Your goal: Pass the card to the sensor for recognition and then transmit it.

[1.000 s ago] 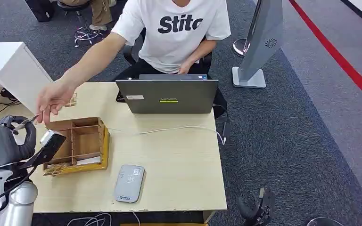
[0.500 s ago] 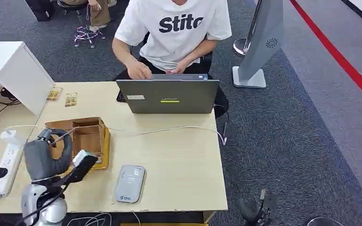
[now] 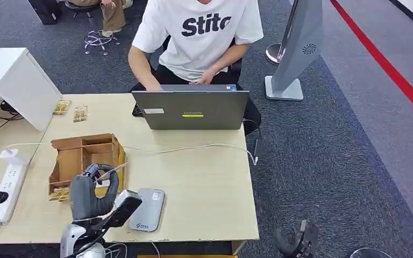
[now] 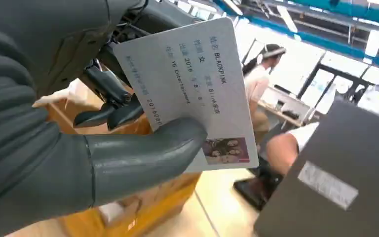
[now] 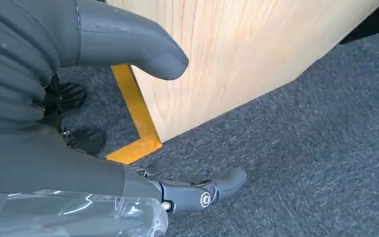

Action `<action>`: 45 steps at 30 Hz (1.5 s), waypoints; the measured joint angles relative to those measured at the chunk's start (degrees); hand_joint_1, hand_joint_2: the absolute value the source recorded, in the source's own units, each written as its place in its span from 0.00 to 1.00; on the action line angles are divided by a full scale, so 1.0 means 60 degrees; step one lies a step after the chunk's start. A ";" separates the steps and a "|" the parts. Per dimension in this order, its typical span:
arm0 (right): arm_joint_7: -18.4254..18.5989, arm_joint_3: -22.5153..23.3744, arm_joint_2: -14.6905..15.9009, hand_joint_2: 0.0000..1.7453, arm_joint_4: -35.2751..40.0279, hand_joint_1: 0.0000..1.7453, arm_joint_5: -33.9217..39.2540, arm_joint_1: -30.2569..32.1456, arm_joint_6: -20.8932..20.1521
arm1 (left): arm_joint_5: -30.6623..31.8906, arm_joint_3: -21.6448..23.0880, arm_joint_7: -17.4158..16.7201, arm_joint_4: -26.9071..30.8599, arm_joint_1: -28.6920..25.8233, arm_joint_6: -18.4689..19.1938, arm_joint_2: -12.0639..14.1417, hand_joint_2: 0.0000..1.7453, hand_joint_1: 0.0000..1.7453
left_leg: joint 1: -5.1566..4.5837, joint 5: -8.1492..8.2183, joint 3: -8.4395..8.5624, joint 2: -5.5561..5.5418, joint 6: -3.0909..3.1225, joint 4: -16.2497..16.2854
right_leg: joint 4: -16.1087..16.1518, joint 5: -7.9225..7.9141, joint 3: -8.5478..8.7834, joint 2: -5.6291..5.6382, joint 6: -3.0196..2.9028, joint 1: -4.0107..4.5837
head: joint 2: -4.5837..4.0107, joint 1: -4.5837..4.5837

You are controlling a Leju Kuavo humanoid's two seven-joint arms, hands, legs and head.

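A white card (image 4: 192, 89) is pinched between thumb and fingers of the left hand (image 3: 92, 189), just at nine o'clock of the grey sensor (image 3: 148, 209). The right hand (image 5: 79, 123) is hung beside the table (image 5: 237, 54), fingers loosely apart, nothing held.

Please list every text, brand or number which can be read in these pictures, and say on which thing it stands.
"Stitc", cut off at the shirt's side: on the person's white shirt.
"BLACKPINK", "YG Entertainment", "2016": on the card held by the left hand; its other lines are too blurred to read.
Laptop lid logo and white sticker: too small.
Reader print: too small.
Grey stand: a round sign, no words.
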State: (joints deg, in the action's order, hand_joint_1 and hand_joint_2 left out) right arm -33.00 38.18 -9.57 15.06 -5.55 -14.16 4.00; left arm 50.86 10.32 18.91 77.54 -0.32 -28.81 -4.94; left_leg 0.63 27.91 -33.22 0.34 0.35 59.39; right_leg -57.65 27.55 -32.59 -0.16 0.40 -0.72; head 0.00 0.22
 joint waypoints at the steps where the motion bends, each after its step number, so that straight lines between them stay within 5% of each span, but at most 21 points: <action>1: -0.0007 0.0029 0.0011 1.00 0.0000 0.00 0.0000 0.0011 -0.0015 | -0.0018 0.0055 -0.0033 -0.0215 0.0000 -0.0007 -0.0033 1.00 1.00 | -0.0001 0.0000 0.0000 0.0000 0.0000 0.0000 | 0.0000 0.0000 0.0000 0.0000 0.0000 0.0000 | 0.0000 0.0004; 15: 0.0007 0.0065 0.0029 1.00 0.0000 0.00 -0.0138 0.0041 -0.0149 | 0.0557 0.0630 -0.0076 -0.2694 0.0490 0.0000 -0.0397 1.00 1.00 | -0.0001 0.0000 -0.0001 -0.0003 0.0001 0.0001 | 0.0000 0.0000 0.0000 -0.0003 0.0000 -0.0001 | 0.0000 0.0004; 39: 0.0000 0.0065 0.0029 1.00 0.0000 0.00 -0.0244 0.0040 -0.0291 | 0.0853 0.1063 -0.0626 -0.3828 0.0967 0.0190 -0.0546 1.00 1.00 | -0.0001 0.0000 0.0000 -0.0004 0.0001 0.0000 | 0.0000 0.0000 0.0003 -0.0006 0.0000 0.0000 | 0.0000 0.0000; 45: 0.0073 0.0058 0.0025 1.00 0.0000 0.00 -0.0375 0.0029 -0.0138 | 0.1323 0.1060 -0.0284 -0.3813 0.0947 -0.1247 -0.0517 1.00 1.00 | 0.0000 -0.0001 -0.0002 -0.0005 0.0001 0.0000 | -0.0002 -0.0001 0.0003 -0.0006 0.0000 0.0001 | 0.0000 0.0004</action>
State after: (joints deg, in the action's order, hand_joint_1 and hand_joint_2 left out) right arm -32.57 38.53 -9.42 15.06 -7.80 -13.98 3.17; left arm 58.80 16.68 17.20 54.67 5.36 -36.29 -8.04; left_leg 0.62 27.90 -33.23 0.31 0.36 59.39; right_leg -57.66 27.55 -32.57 -0.20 0.40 -0.72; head 0.00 0.24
